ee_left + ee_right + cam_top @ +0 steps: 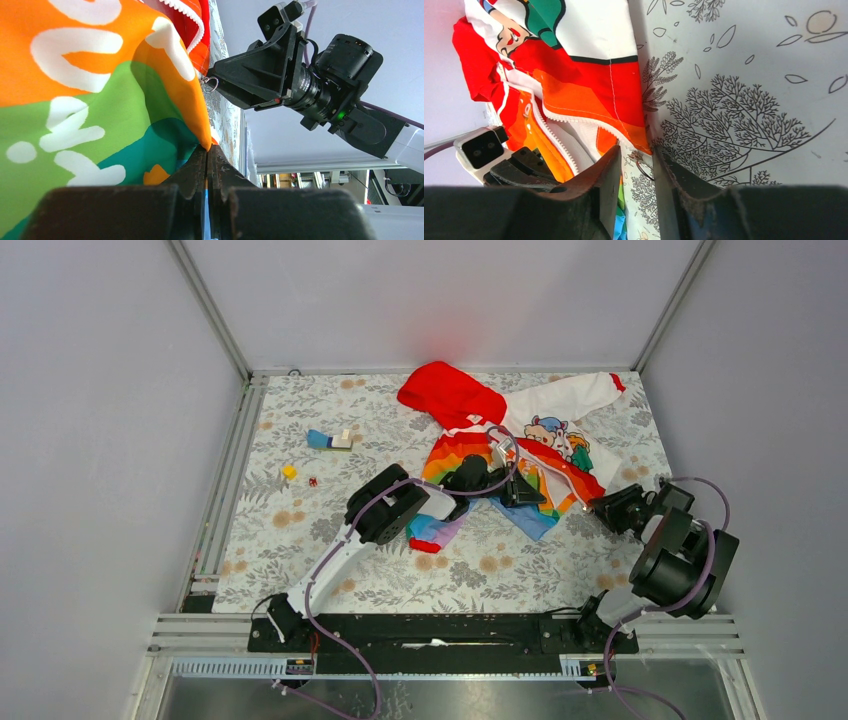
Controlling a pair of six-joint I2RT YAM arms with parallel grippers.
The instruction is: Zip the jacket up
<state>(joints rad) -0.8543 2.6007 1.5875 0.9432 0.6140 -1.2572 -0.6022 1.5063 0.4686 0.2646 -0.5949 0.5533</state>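
Right gripper (pixel 636 150), jaws slightly apart around the zipper ring (pixel 644 169), is nearer, and we judge the zipper runs from it toward the hood (pixel 445 395) of the jacket (pixel 555 440) lying right of centre on the table (pixel 300 530), left gripper (pixel 207 150) clamping its hem.

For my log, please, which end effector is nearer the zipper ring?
Right. The right end effector straddles the ring; the left end effector pinches the jacket hem, apart from it.
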